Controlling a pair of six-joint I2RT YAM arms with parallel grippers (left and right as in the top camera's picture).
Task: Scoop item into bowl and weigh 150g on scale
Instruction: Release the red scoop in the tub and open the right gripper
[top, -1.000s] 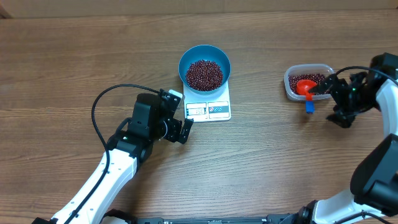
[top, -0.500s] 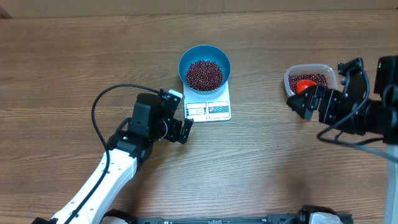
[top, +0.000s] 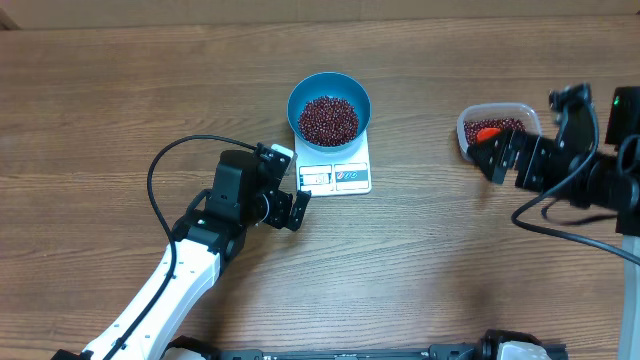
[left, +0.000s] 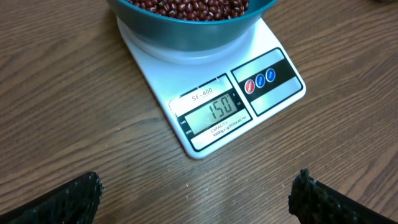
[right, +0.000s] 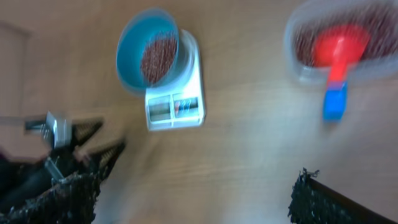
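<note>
The blue bowl (top: 329, 108) sits on the white scale (top: 336, 176), filled with red-brown beans (top: 329, 119). In the left wrist view the scale's display (left: 214, 111) reads 150. My left gripper (top: 290, 183) rests low beside the scale's left front corner, open with only bare table between its fingers (left: 198, 186). My right gripper (top: 515, 150) hangs high over the table's right side, open and empty (right: 196, 183). From up there it sees the bowl (right: 147, 53) and scale (right: 177, 93), blurred.
A clear plastic tub (top: 497, 128) at the right holds more beans and a red scoop (right: 336, 53) with a blue handle end (right: 334, 104). The raised right arm covers part of the tub in the overhead view. A black cable (top: 160, 165) loops behind the left arm.
The right arm has lifted and swung away from the scoop's handle, leaving the scoop in the tub. The left arm, bowl and scale have not moved.
</note>
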